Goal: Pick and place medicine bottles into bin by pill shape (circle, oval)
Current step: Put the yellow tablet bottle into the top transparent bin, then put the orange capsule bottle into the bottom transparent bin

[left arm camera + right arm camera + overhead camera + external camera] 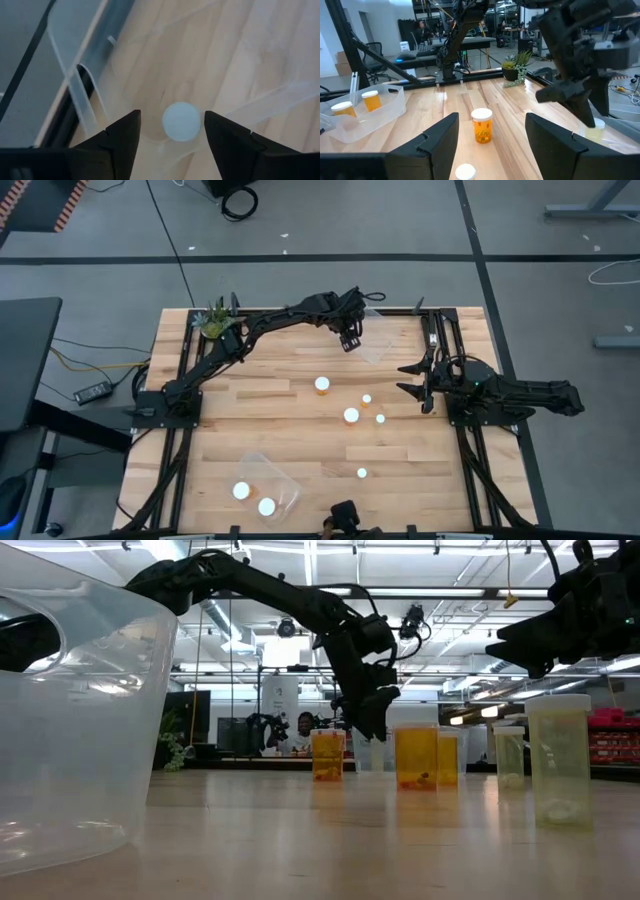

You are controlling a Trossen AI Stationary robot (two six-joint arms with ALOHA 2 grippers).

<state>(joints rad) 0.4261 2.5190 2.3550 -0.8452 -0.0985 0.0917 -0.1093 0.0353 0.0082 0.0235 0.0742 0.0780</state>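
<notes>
Left pincer (pixel 350 340) open above white-capped bottle (pixel 181 121) inside clear bin (pixel 376 340) at surface's far edge. Right pincer (pixel 412 380) open, near right edge. Five bottles mid-surface, two in near-left bin (pixel 285 480).

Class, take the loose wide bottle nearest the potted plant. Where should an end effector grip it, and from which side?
Probably from straight above, closing across the bottle at its white cap. It stands upright, is round, and no other bottle touches it.
</notes>
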